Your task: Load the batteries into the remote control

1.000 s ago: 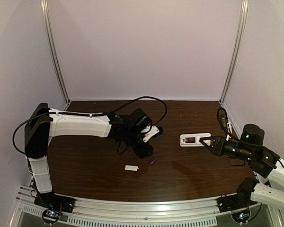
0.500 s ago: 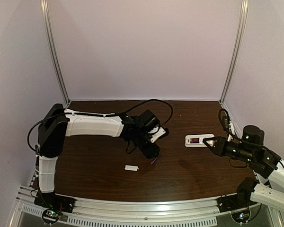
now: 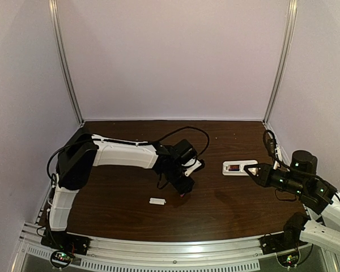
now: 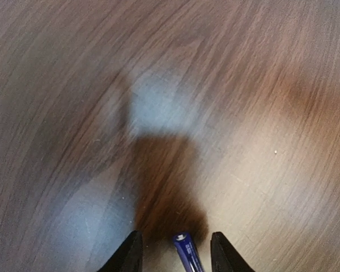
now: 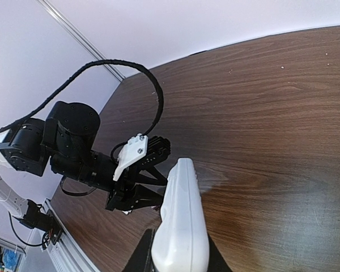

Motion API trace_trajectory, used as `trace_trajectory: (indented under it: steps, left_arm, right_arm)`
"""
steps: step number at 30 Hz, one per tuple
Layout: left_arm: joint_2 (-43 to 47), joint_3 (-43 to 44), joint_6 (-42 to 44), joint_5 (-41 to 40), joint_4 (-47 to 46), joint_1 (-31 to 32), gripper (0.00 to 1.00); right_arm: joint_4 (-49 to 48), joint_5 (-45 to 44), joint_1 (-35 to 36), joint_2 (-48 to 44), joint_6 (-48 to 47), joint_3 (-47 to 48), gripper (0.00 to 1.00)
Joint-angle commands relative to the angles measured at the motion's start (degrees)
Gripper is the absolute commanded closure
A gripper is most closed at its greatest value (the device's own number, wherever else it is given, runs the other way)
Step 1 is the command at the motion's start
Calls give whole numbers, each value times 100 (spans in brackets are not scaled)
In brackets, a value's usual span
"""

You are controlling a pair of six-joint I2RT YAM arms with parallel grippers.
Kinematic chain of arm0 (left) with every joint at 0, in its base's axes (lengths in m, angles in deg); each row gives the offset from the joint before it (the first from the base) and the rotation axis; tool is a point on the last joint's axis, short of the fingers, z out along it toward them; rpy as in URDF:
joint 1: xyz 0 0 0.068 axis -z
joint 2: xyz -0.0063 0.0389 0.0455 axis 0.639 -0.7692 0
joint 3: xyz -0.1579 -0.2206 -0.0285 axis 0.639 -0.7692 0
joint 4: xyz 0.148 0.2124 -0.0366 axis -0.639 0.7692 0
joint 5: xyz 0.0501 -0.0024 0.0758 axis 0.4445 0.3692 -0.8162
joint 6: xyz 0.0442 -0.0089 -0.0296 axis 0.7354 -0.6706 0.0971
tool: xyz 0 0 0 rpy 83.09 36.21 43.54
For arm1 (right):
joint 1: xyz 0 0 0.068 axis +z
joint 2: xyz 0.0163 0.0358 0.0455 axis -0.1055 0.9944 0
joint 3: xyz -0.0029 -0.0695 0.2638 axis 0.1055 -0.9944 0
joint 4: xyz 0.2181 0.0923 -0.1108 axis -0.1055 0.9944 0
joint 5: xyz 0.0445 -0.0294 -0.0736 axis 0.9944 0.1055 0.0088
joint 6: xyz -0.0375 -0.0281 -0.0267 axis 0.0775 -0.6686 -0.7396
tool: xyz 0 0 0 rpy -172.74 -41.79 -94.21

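One dark wooden worktop (image 3: 130,215) spreads beneath the slim white remote control (image 3: 237,168), its right end clamped in the right end effector (image 3: 254,170), and, well to the remote's left, a tiny blue battery (image 4: 186,254) lies flat between the left end effector's (image 4: 176,238) parted fingers.

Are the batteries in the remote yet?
Halfway, it seems. One battery looks seated in the remote control, which the right end effector grips. The left end effector straddles the second battery on the table, jaws open. To do: lifting it, loading it, fitting the white cover.
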Motion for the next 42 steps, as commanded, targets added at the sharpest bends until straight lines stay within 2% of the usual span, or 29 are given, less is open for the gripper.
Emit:
trace_trajectory:
  steps: [1,8,13,17,20,24,26,29,30,33,35,39,42]
  left_arm:
    - [-227,231,-134,-31,101,63,59]
    - [-367,278,-461,-288,396,21,75]
    - [7,-372,-1664,-285,130,-204,100]
    - [369,-902,-2700,-855,-158,-452,100]
    - [599,-1309,-3280,-978,-379,-601,100]
    - [812,-1501,-3291,-1060,-564,-629,100]
    - [1184,-1766,-2731,-892,-1101,-545,91]
    - [1886,-2132,-1695,-976,-1705,-212,65]
    - [2017,-2225,-1471,-958,-1759,-188,59]
    - [2339,-2559,-851,-430,-2161,-150,55]
    - [2547,-2843,-522,247,-2684,-21,53]
    - [2535,-2963,211,275,-3458,667,53]
    - [2172,-2766,715,530,-4059,1132,54]
  right_arm:
    - [-39,-47,-46,-5,39,62,100]
    - [-79,-29,-56,37,19,72,100]
    - [-158,2,-59,132,-21,111,100]
    - [-307,74,-74,218,-12,90,100]
    - [-315,104,-82,254,-63,128,100]
    - [-218,77,-98,269,-149,169,100]
    - [20,-109,-112,272,-192,209,100]
    - [242,-268,-156,21,-152,195,100]
    - [263,-323,-174,-32,-112,189,100]
    - [402,-538,-227,66,-52,262,100]
    - [388,-677,-240,157,-32,291,100]
    - [258,-742,-265,258,34,337,100]
    - [230,-775,-265,358,58,412,100]
